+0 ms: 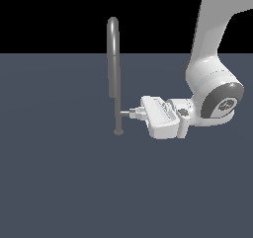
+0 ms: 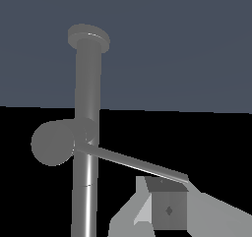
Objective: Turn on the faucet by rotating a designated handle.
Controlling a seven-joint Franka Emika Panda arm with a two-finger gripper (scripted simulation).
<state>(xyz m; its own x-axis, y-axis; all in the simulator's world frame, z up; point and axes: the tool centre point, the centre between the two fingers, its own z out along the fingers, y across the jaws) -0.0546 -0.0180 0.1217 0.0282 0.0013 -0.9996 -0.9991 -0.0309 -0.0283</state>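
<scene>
1. Faucet (image 1: 114, 74): upright on the dark floor, gooseneck at top.
2. Handle (image 2: 130, 163): low on the pipe, rod pointing toward the arm.
3. Gripper (image 1: 133, 113): horizontal, fingertips at the rod's tip, apparently to push it round; finger spread indeterminable.

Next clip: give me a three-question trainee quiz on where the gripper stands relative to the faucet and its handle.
1. True or false: the gripper is level with the curved top of the faucet.
2. On which side of the pipe, in the exterior view, is the gripper? A) left B) right
3. In the wrist view, which part runs from the pipe toward a fingertip?

Key:
1. False; it is low, near the base.
2. B.
3. The handle, a thin rod; actual contact cannot be confirmed.
</scene>
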